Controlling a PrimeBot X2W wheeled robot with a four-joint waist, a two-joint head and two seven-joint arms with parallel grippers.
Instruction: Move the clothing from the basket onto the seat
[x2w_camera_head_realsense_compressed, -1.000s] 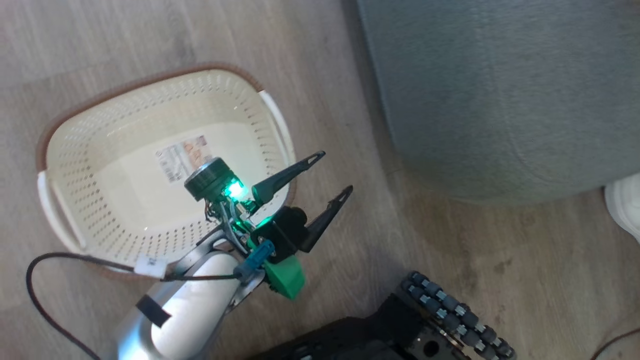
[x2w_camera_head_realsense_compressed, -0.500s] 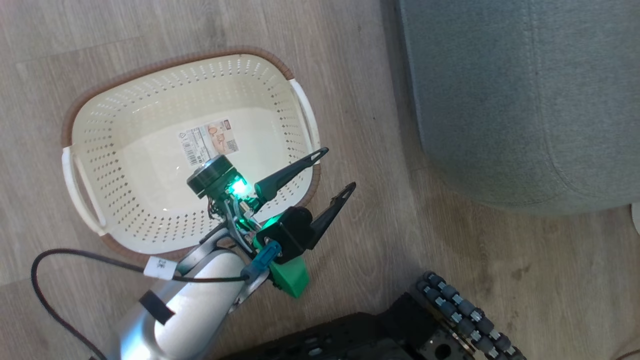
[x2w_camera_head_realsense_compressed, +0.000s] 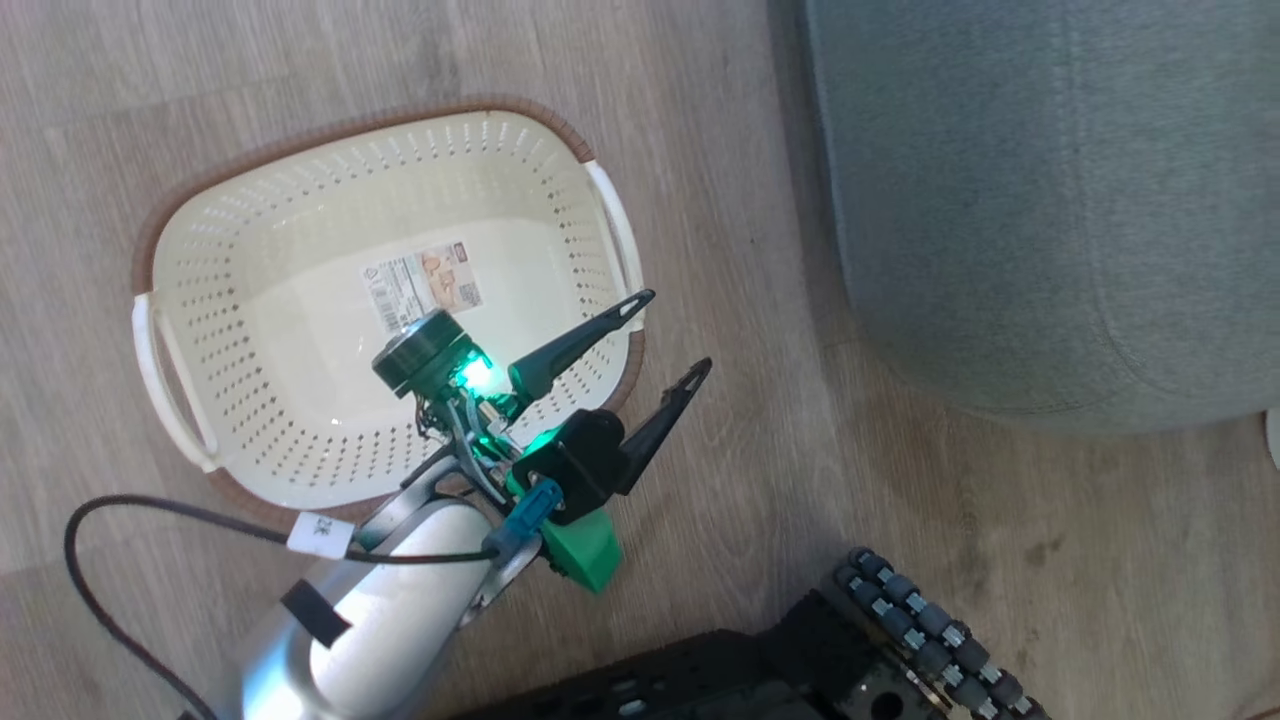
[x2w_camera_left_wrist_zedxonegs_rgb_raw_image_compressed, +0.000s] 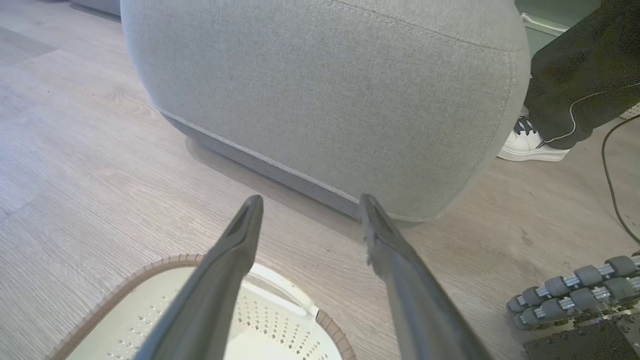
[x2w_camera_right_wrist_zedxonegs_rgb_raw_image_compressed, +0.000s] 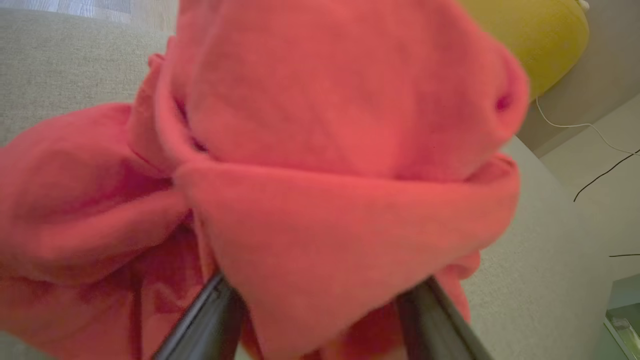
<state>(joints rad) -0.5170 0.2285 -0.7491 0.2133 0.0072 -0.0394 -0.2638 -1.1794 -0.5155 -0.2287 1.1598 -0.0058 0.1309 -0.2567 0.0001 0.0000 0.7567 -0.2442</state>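
Head view, plank floor (x2w_camera_head_realsense_compressed: 700, 120). The basket (x2w_camera_head_realsense_compressed: 352, 128) sits at 10 o'clock of centre, upright, with nothing in it but a paper label (x2w_camera_head_realsense_compressed: 422, 287) stuck to the bottom. The seat (x2w_camera_head_realsense_compressed: 1050, 200) fills 1 to 3 o'clock, with its rounded corner nearest us. A strip of bare floor separates it from the basket, so the two do not touch.

The left gripper (x2w_camera_head_realsense_compressed: 672, 332) hangs over the basket's 4 o'clock corner and points toward 2 o'clock. Its jaws are spread and hold nothing. One finger lies over the rim and the other over the floor just outside it. A black cable (x2w_camera_head_realsense_compressed: 95, 520) loops off the forearm at 8 o'clock. The base's roller wheels (x2w_camera_head_realsense_compressed: 930, 640) show at 5 o'clock.

Left wrist view: we see the same spread, with the seat's stitched lower seam at 12 o'clock beyond the tips. A person's white shoe (x2w_camera_left_wrist_zedxonegs_rgb_raw_image_compressed: 530, 145) and dark trouser leg (x2w_camera_left_wrist_zedxonegs_rgb_raw_image_compressed: 575, 75) are at 2 o'clock, beside the seat's corner.

Right wrist view: the clothing (x2w_camera_right_wrist_zedxonegs_rgb_raw_image_compressed: 325, 150) is a bunched red heap close against the lens. The right gripper (x2w_camera_right_wrist_zedxonegs_rgb_raw_image_compressed: 325, 280) has its two fingers (x2w_camera_right_wrist_zedxonegs_rgb_raw_image_compressed: 210, 315) set wide, not pinched. A fold of the fabric bulges between them and hides the tips. Grey upholstery shows behind the heap at 10 and 4 o'clock. We cannot tell whether the cloth rests on it. A yellow rounded object (x2w_camera_right_wrist_zedxonegs_rgb_raw_image_compressed: 530, 30) is at 1 o'clock.
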